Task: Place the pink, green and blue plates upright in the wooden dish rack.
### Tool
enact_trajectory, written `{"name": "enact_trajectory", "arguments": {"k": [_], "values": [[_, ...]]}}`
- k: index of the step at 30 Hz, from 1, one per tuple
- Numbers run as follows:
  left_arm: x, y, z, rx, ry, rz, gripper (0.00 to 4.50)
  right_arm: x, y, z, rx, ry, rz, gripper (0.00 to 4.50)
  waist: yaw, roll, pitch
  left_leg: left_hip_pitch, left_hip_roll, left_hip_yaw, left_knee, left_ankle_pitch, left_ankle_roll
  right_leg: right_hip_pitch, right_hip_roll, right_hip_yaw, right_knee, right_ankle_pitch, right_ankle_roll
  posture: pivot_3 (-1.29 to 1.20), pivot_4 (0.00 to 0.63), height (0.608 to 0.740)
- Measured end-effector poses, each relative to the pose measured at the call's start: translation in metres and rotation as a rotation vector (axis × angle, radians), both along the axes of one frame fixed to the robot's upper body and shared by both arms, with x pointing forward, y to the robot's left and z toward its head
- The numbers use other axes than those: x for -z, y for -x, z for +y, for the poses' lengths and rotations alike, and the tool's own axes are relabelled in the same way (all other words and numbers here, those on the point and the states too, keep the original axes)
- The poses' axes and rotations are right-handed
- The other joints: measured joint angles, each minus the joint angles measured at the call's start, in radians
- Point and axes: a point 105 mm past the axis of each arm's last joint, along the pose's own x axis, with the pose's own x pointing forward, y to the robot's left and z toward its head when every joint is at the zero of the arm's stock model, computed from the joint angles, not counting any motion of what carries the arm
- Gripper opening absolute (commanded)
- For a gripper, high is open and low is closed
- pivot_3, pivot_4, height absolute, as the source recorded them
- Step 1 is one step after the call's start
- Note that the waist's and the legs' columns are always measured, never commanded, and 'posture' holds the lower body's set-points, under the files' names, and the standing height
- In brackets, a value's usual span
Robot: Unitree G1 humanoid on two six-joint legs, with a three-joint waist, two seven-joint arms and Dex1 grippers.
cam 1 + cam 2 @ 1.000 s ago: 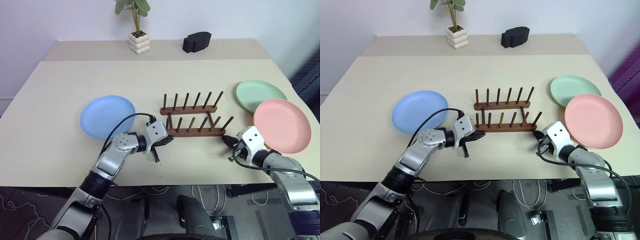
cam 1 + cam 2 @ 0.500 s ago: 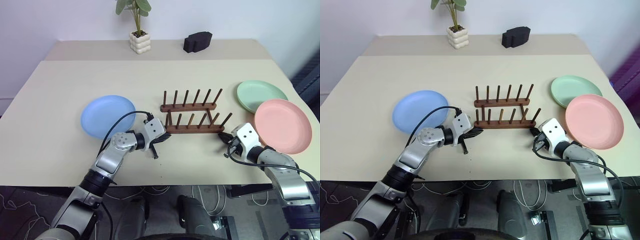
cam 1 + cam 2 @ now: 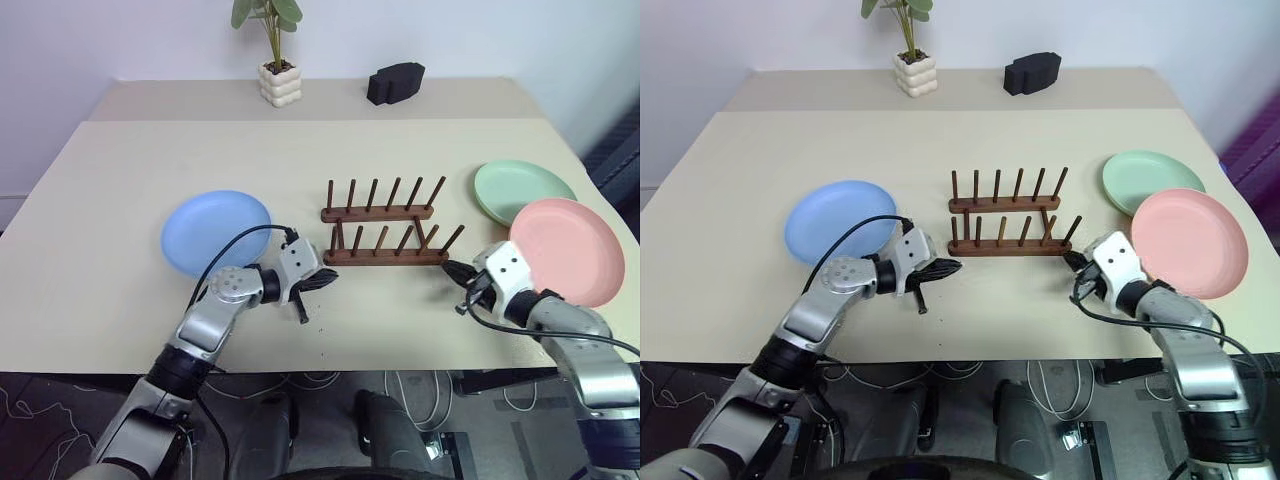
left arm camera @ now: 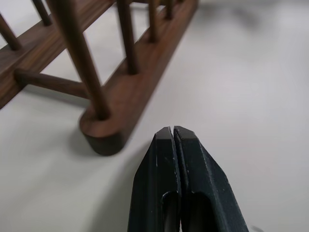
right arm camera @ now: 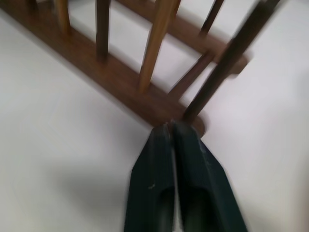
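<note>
You have nothing racked yet: the wooden dish rack (image 3: 385, 234) stands empty at the middle of the table, all its pegs bare. The blue plate (image 3: 216, 232) lies flat at its 9 o'clock, the green plate (image 3: 522, 191) flat at its 2 o'clock, and the pink plate (image 3: 565, 249) flat at its 3 o'clock, overlapping the green one's near edge. All three placements remain, by my reading.

Your left gripper (image 4: 172, 140) is clenched on nothing, its tip just beside the rack's left end. Your right gripper (image 5: 171, 130) has its fingers pressed together, empty, at the rack's right end.

The beige tabletop (image 3: 120, 180) is matte. At 12 o'clock, by the pale wall, sit a potted plant (image 3: 276, 60) and a small black object (image 3: 395, 82).
</note>
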Motion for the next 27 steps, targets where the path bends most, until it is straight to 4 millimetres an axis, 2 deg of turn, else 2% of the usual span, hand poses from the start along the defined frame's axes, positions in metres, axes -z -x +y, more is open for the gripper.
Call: {"name": "enact_trajectory", "arguments": {"k": [2,6,7,11,15,21,27], "values": [[-0.002,0.009,0.003,0.034,0.028,0.038,0.0,-0.014,0.008,-0.01,0.017,0.004,-0.013,2.22,0.0,0.0,0.0,0.0,0.0,0.0,0.0,0.0,0.0,0.0,0.0,0.0,0.0,0.0,0.0,0.0,0.15,0.736],[-0.013,0.022,-0.007,0.116,0.09,0.069,0.0,-0.033,0.021,-0.021,0.043,0.005,-0.017,4.24,0.0,0.0,0.0,0.0,0.0,0.0,0.001,0.0,0.0,0.0,0.0,0.0,0.0,-0.001,0.001,0.0,0.15,0.736],[-0.015,0.024,-0.01,0.132,0.103,0.076,0.0,-0.035,0.025,-0.028,0.067,0.016,-0.01,4.43,0.0,0.0,0.0,0.0,0.0,0.0,0.001,0.0,0.0,0.0,0.0,0.0,0.0,-0.001,0.001,0.0,0.15,0.736],[-0.021,0.031,-0.022,0.214,0.141,0.089,0.0,-0.034,0.037,-0.067,0.243,0.038,0.013,4.43,0.0,0.0,0.0,0.0,-0.001,0.001,0.001,0.0,0.0,0.0,0.0,0.0,-0.001,-0.001,0.001,0.0,0.15,0.736],[-0.026,0.036,-0.031,0.28,0.145,0.082,0.0,-0.015,0.049,-0.089,0.366,0.067,0.078,4.43,-0.003,0.0,0.0,0.0,-0.001,0.001,0.0,0.0,0.0,0.0,0.001,0.0,-0.001,-0.001,0.001,0.0,0.15,0.736],[-0.028,0.041,-0.04,0.333,0.157,0.078,0.0,0.01,0.046,-0.085,0.388,0.092,0.123,4.43,-0.003,0.001,0.0,0.0,-0.001,0.001,0.0,0.0,0.001,0.0,0.0,0.0,-0.001,-0.002,0.002,0.0,0.15,0.736],[-0.029,0.035,-0.04,0.308,0.133,0.005,0.0,0.024,0.018,-0.082,0.371,0.155,0.096,4.43,-0.003,0.0,0.0,0.0,-0.001,0.001,0.0,0.0,0.001,0.0,0.0,0.0,-0.001,-0.001,0.001,0.0,0.15,0.736]]}}
